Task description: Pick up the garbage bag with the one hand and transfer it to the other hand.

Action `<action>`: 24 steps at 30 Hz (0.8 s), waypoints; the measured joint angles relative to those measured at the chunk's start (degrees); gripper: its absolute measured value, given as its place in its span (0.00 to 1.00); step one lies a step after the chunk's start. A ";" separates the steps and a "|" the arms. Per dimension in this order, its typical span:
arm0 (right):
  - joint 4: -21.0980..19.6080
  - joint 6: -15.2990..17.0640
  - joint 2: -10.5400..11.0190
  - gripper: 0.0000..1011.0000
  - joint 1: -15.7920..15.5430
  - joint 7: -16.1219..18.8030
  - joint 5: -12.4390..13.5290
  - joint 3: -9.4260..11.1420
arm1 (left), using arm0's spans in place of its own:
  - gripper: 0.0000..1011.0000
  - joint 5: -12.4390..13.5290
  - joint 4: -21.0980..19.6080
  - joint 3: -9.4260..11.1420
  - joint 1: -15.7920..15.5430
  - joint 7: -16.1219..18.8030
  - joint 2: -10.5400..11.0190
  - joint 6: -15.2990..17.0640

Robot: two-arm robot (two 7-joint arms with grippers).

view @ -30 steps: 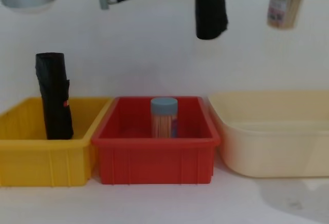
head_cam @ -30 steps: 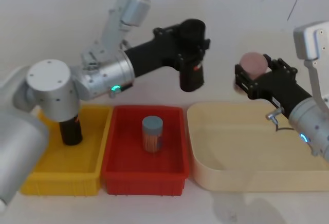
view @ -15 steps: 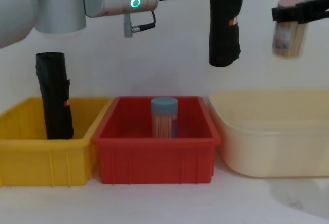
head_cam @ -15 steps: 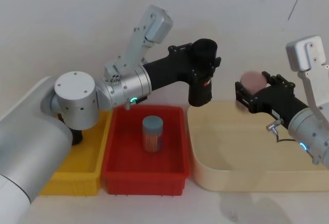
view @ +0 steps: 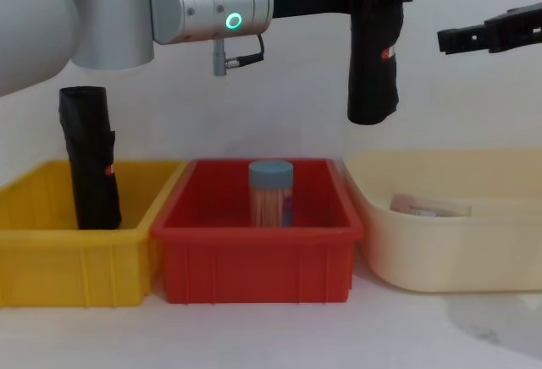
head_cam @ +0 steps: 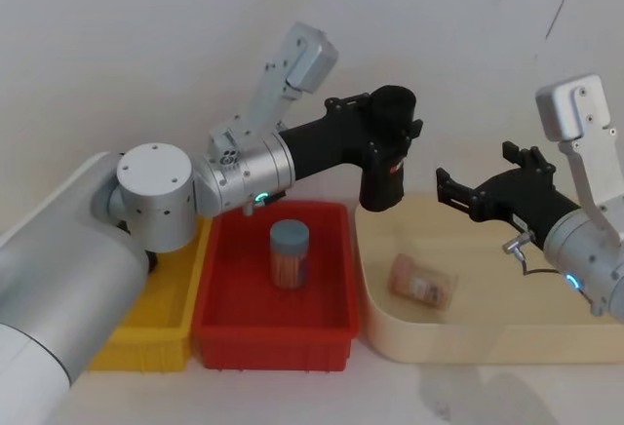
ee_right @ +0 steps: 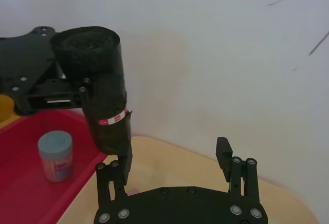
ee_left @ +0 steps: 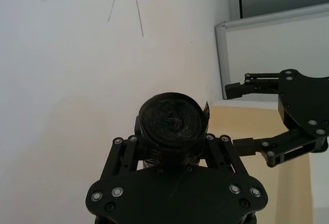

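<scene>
Three containers stand in a row across the lower frame: an upright roll (view: 89,162) in the left bin (view: 51,261), an upright jar (view: 270,193) in the middle bin (view: 254,269), a lying jar (view: 423,208) in the right tub (view: 449,261). The garbage bag (view: 373,64) hangs upper centre.

Two black rolls of plastic: the garbage bag (head_cam: 382,183), upright in the air, and a second roll (view: 89,162) standing in a bin. Three open containers side by side: a yellow bin (view: 51,259), a red bin (view: 254,263) and a cream tub (view: 449,259). Two small jars (one to a container): a blue-lidded jar (head_cam: 290,254) upright in the red bin, and a second jar (head_cam: 422,281) lying on its side in the tub. Two black two-finger grippers: the left gripper (ee_left: 172,147) and the right gripper (ee_right: 174,152).
</scene>
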 joint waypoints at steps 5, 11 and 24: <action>-0.35 -0.38 0.16 0.99 -0.32 1.32 0.40 -0.06 | 0.51 0.09 0.49 0.11 -0.13 0.06 -0.21 -0.13; -0.82 -0.90 0.49 0.99 -0.63 3.35 1.58 -0.32 | 0.51 0.13 0.80 0.19 -0.19 0.09 -0.34 -0.18; -0.01 -0.96 0.46 0.99 -0.55 8.15 4.79 -2.22 | 0.51 0.21 1.18 0.28 -0.26 0.15 -0.49 -0.27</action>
